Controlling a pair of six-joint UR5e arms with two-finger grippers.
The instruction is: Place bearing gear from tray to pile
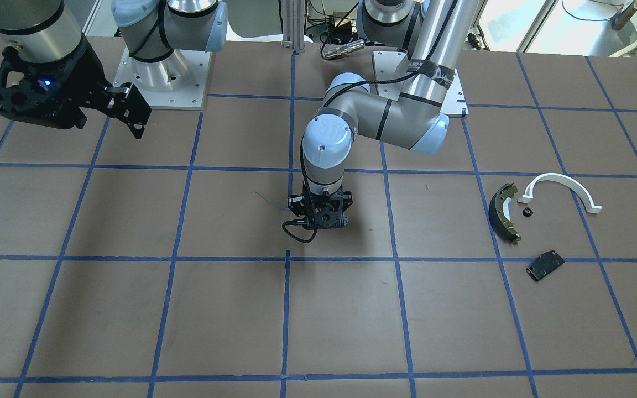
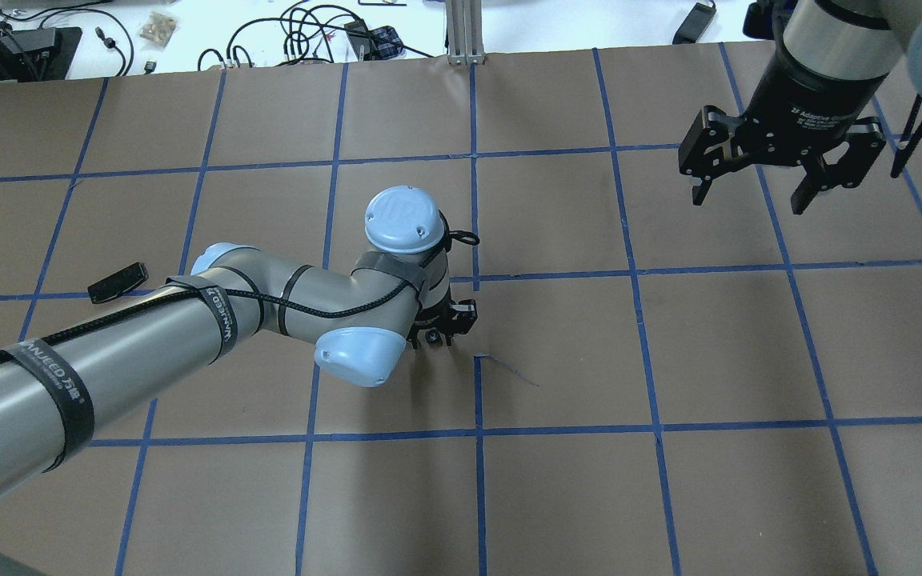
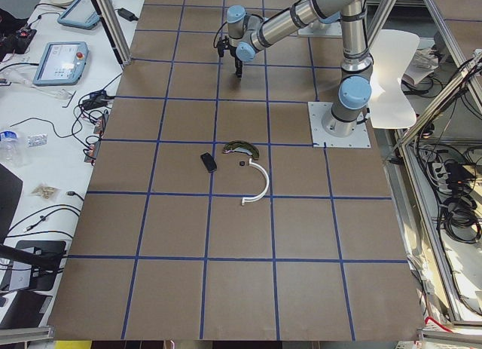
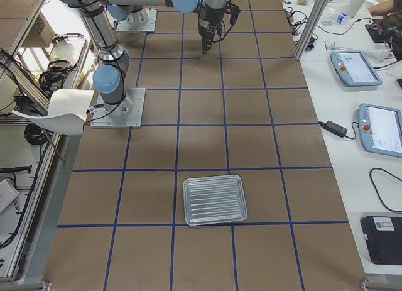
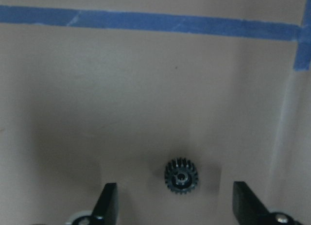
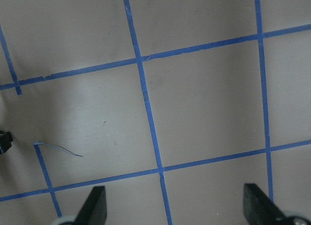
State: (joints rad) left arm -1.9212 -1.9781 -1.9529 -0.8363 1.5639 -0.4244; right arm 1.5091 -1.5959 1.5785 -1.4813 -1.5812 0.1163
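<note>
The bearing gear (image 5: 181,176), small, black and toothed, lies flat on the brown table between the spread fingers of my left gripper (image 5: 177,205), which points straight down, open, at the table's middle (image 1: 321,224). The pile lies to the robot's left: an olive brake shoe (image 1: 504,211), a white half-ring arc (image 1: 562,188), a black plate (image 1: 545,265) and a tiny black part (image 1: 527,212). The ribbed metal tray (image 4: 213,198) sits far off at the table's right end with nothing showing in it. My right gripper (image 2: 749,196) hangs high, open and empty.
The table (image 1: 186,309) is brown paper with a blue tape grid. A loose strip of tape (image 2: 509,368) curls up beside my left gripper. The left arm's elbow (image 2: 357,352) hides most of the pile in the overhead view; only the black plate (image 2: 117,282) shows there.
</note>
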